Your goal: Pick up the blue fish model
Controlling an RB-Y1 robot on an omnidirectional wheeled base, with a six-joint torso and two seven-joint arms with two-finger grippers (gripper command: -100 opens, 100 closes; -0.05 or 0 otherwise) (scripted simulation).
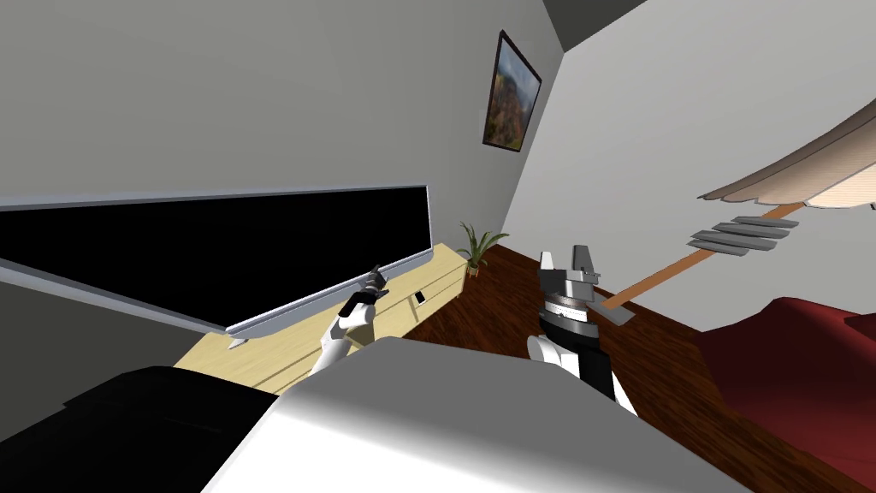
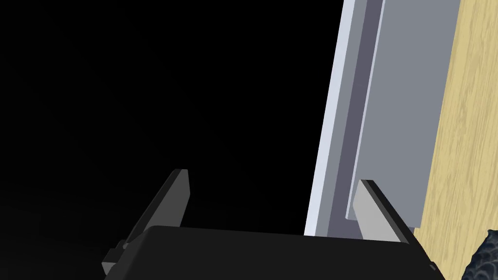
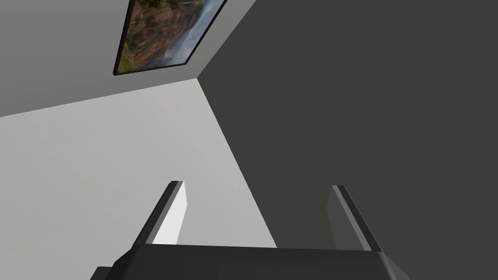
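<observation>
head view: left gripper hung at television lower edge, over light wood cabinet; right gripper was raised.
left wrist view: fingers were spread, empty; dark blue scaly shape, likely fish model, lay on cabinet just outside one finger; left arm nearer.
right wrist view: fingers were spread, empty.

Dark, scaly fish model sits on the pale wooden cabinet.

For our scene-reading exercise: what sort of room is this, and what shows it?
Probably a living room: a large television stands on a long light-wood cabinet, a potted plant stands at its end, and a framed picture hangs on the wall.
</observation>
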